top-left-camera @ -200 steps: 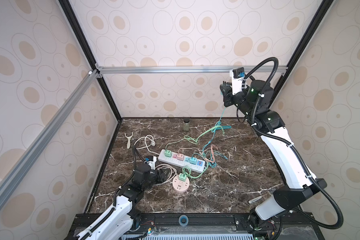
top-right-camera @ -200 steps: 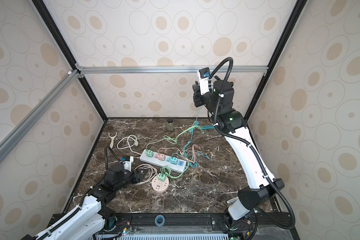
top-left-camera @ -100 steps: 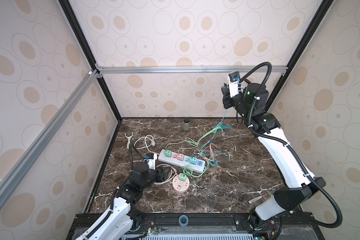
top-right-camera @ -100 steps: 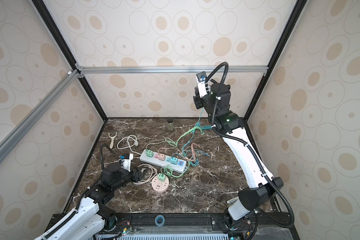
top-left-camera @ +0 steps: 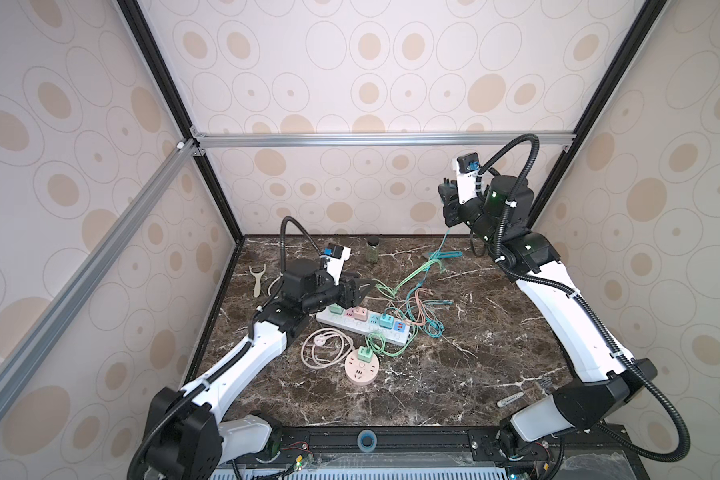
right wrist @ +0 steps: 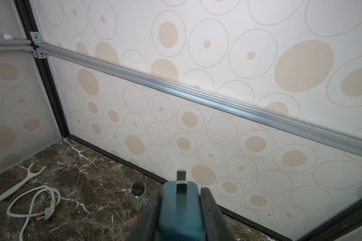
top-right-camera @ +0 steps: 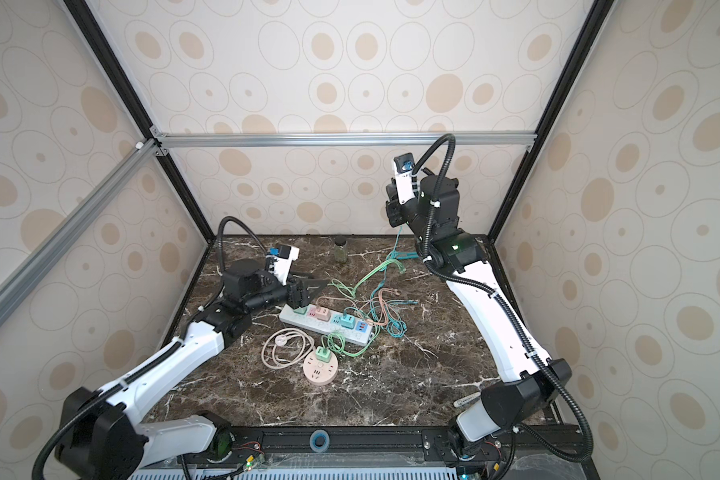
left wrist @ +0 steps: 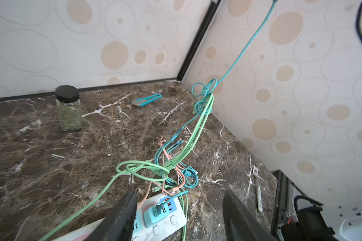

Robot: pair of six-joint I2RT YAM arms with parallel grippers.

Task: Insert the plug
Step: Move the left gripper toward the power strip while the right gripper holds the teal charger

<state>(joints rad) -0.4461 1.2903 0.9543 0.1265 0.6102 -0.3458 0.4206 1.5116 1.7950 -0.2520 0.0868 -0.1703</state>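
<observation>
My right gripper (right wrist: pixel 181 192) is shut on a teal plug (right wrist: pixel 180 206), whose metal prong sticks out past the fingertips. In both top views this gripper (top-left-camera: pixel 447 193) (top-right-camera: pixel 391 199) is high up near the back wall, and the plug's teal cable (top-left-camera: pixel 445 237) (top-right-camera: pixel 396 243) hangs down into a tangle of cords. A white power strip (top-left-camera: pixel 350 329) (top-right-camera: pixel 313 325) (left wrist: pixel 167 226) lies mid-table with several coloured adapters plugged in. My left gripper (top-left-camera: pixel 362 286) (top-right-camera: pixel 308 287) (left wrist: pixel 179 208) hovers open and empty over the strip's left end.
A round pink socket (top-left-camera: pixel 362 368) with a green adapter lies in front of the strip, beside a coiled beige cable (top-left-camera: pixel 325 347). A spice jar (top-left-camera: pixel 373 248) (left wrist: pixel 68 108) stands at the back. A cream peeler (top-left-camera: pixel 257 280), a teal knife (left wrist: pixel 146 99) and a fork (left wrist: pixel 257 187) lie around.
My left arm has lifted off the front of the table and reached back over the strip's left end, its jaws spreading wider. The right gripper has sunk slightly with the plug.
</observation>
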